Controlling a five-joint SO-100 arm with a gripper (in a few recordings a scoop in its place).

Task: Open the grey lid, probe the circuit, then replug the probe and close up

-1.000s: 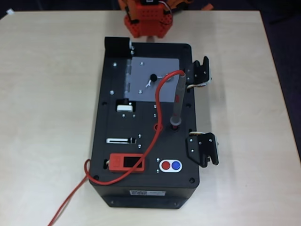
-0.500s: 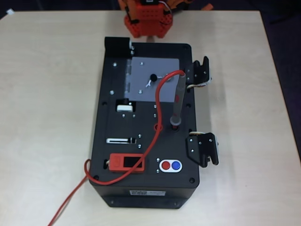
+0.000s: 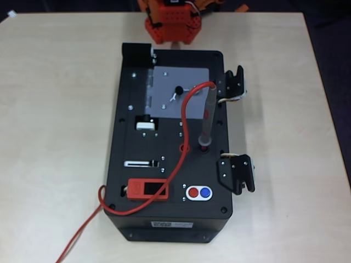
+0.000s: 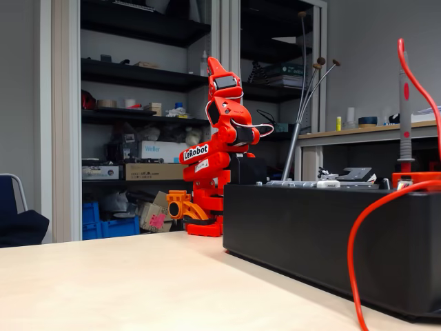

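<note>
While the red arm (image 4: 210,158) sits folded up tall at the black box's (image 3: 140,181) 12 o'clock end, its gripper (image 4: 215,67) points up, and I cannot tell if the fingers are apart. On the box, the grey lid (image 3: 175,96) lies flat and shut. At its 4 o'clock, the probe (image 3: 206,118) stands plugged in, its red wire (image 3: 184,123) looping toward 7 o'clock.

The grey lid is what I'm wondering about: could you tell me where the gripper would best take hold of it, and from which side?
Probably by the small black knob at the middle of the grey lid, coming straight down from above. The lid lies flat and closed on the black box, so the knob is the only raised part. The red wire arches just beside it.
</note>
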